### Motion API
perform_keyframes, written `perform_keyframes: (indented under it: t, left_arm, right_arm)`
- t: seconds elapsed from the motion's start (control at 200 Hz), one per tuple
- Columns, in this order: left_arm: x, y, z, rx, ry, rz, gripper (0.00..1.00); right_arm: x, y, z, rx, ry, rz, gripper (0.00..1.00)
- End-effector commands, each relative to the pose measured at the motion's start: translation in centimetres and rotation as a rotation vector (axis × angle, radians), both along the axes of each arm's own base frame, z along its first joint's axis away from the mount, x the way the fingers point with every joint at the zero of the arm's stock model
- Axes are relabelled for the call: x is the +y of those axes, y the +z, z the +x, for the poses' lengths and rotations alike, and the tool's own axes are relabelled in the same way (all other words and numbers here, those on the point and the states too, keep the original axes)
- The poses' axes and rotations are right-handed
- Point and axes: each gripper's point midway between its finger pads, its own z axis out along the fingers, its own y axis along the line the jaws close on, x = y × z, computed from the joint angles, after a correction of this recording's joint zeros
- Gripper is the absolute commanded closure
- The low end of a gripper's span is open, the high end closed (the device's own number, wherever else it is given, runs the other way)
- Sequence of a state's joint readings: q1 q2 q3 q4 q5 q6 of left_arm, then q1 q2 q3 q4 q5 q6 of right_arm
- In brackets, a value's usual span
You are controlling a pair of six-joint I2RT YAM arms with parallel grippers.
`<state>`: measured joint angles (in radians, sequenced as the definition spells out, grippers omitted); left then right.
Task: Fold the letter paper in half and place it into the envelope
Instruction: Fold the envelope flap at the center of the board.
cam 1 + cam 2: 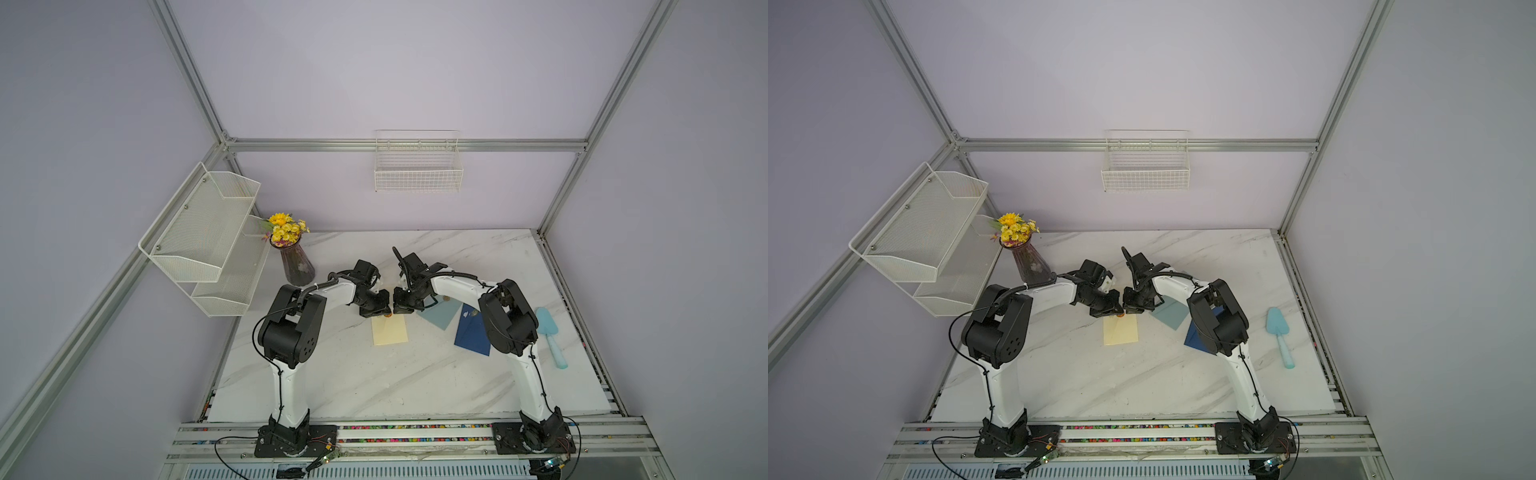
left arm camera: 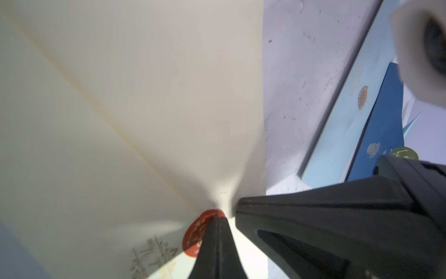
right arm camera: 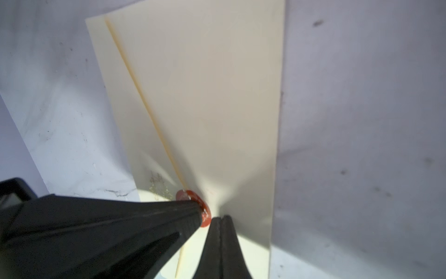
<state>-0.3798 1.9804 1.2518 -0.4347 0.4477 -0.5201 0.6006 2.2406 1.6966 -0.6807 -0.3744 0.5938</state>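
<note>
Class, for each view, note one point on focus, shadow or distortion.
In both top views, wide-angle perspective splays the frame posts; left wrist view: a white part close to the lens is blurred; right wrist view: the left gripper looms soft, grey shadow covers the cream envelope.

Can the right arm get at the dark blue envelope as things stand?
Probably not straight away. The right gripper is shut on the cream envelope, and the dark blue envelope lies partly under that arm's own elbow. Nothing else covers it, so releasing and pulling back should do.
</note>
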Motion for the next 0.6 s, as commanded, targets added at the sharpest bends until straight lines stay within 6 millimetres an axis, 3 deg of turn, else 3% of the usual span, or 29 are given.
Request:
perform_keyframes:
  t: [0.0,0.3,0.595]
  left_arm:
    - [1.6,-1.9,-0.8,0.030,0.006,0.068,1.00]
    - [5.0,-1.2,-0.7,0.020,0.045,0.081,1.00]
    - [4.5,-1.7,-1.7,0.039,0.032,0.061,1.00]
  right_arm:
    - [-3.4,-2.7,-2.0,0.085,-0.033,-0.128,1.00]
    - [-4.2,-4.1,-2.5,0.112,-0.040,-0.159,1.00]
    - [-3.7,-4.4,-2.3,0.119,-0.036,-0.144,1.00]
